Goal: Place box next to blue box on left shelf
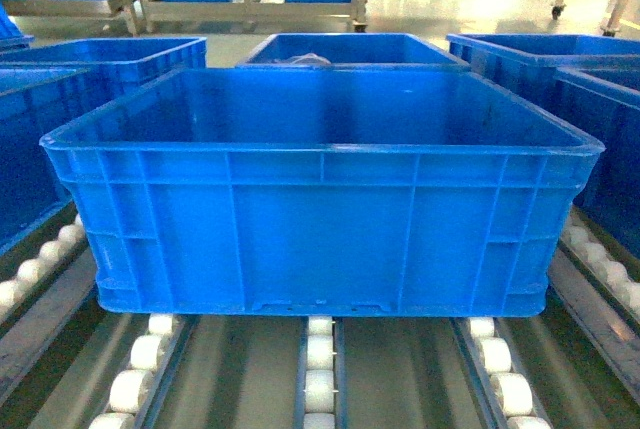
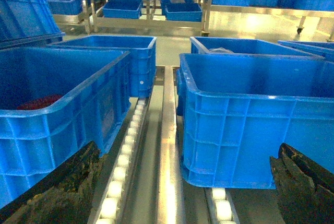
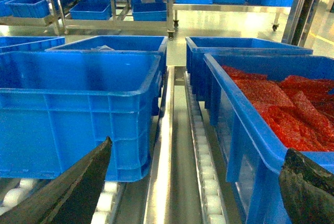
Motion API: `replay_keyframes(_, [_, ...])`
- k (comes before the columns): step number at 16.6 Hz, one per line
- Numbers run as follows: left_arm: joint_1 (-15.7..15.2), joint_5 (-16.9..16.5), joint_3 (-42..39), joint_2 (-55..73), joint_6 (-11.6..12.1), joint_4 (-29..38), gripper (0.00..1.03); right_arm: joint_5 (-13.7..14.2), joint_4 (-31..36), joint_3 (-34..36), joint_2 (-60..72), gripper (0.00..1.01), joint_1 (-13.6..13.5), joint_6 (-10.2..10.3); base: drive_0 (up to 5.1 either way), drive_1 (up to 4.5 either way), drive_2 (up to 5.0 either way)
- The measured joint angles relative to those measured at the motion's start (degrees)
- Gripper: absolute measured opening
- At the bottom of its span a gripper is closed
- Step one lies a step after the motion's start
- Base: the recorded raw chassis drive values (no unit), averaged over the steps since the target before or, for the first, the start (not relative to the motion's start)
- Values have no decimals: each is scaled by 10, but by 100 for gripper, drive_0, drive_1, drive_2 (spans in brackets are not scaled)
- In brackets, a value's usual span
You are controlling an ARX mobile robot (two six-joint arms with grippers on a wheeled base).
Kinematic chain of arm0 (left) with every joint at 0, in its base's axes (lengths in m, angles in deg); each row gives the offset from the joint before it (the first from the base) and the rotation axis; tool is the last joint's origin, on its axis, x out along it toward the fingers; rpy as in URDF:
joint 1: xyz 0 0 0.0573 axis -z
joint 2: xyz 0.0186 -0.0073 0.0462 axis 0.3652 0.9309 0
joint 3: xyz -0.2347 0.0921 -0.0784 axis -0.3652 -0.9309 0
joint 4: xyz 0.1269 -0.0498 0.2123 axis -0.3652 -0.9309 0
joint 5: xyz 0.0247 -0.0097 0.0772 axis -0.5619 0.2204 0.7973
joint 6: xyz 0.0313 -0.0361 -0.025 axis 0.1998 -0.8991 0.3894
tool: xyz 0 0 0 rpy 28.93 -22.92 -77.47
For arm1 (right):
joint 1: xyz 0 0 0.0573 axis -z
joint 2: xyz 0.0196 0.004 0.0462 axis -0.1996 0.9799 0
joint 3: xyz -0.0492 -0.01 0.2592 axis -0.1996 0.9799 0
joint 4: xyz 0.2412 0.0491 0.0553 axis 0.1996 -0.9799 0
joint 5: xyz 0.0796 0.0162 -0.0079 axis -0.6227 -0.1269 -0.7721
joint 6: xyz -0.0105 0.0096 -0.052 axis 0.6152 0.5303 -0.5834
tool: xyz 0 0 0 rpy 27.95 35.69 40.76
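The box (image 1: 320,189) fills most of the head view, sitting upright on the left shelf (image 1: 320,369), whose grey rails and white rollers run toward the camera beneath it. Its inside floor looks bare, though the near wall hides the front strip of it. Behind it stands a second crate (image 1: 355,49) holding something pale that is too blurred to name. Further crates flank it on neighbouring lanes, cut off by the frame edges – the one on the right (image 3: 271,130) holds crumpled red material, the one on the left (image 2: 57,114) shows a dim red patch at its bottom.

Neither arm shows in the head view. The left end effector (image 2: 182,182) appears only as two dark fingers at the lower corners, spread wide, nothing between them. The right end effector (image 3: 193,187) looks the same – fingers far apart, bases cut off, holding nothing.
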Motion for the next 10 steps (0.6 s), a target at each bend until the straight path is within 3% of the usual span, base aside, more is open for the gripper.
replay_keyframes(10, [0, 0, 0, 0, 0, 0, 98, 0, 0, 0, 0, 98, 0, 0, 0, 0, 0])
